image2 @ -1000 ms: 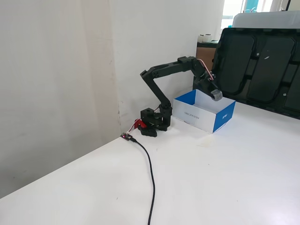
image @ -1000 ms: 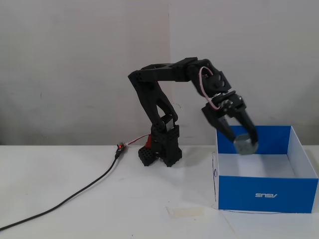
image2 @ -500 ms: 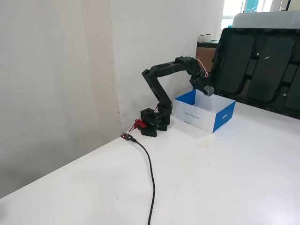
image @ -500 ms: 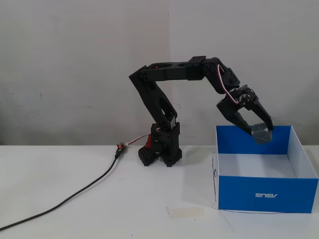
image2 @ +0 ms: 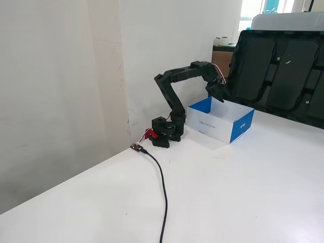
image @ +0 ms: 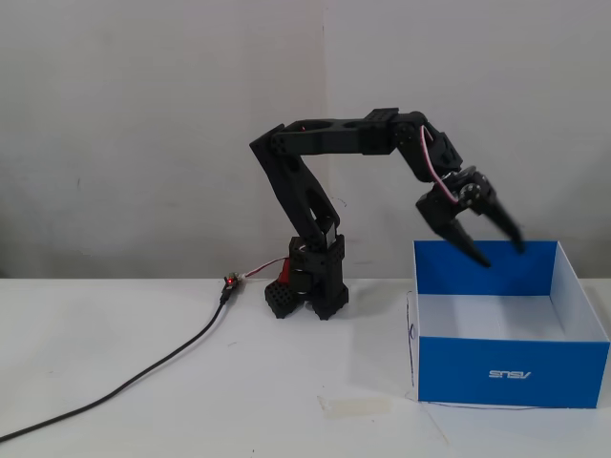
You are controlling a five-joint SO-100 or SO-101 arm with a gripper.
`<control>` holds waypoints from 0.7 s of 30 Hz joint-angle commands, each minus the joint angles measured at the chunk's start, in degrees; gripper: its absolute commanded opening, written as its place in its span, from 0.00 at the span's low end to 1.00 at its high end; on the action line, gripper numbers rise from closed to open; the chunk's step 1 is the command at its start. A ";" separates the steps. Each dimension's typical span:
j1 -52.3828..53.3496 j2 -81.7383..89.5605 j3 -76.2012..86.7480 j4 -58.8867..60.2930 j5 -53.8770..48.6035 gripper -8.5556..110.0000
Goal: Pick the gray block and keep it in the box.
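The box (image: pixel 511 370) is blue outside with a white logo on its front and white inside, and it stands on the table at the right. In the other fixed view the box (image2: pixel 242 129) lies right of the arm's base. My gripper (image: pixel 502 254) hangs just above the box's back wall, over its opening. Its black fingers are spread apart with nothing between them. In that other fixed view the gripper (image2: pixel 218 94) is small and dark above the box. The gray block shows in neither view; the box's walls hide most of its floor.
The arm's black base (image: pixel 310 286) stands left of the box. A black cable (image: pixel 143 367) runs from it toward the front left. A pale tape strip (image: pixel 355 405) lies on the table before the box. Large black panels (image2: pixel 283 71) lean behind the box.
The gripper, shut on the gray block above the box half a second ago, has opened. The block is gone from its fingers and no longer shows.
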 commanded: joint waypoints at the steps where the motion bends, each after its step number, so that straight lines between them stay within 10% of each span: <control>1: 6.94 4.39 -5.10 3.08 -1.85 0.07; 21: 65.30 30.76 28.92 -5.36 -9.58 0.07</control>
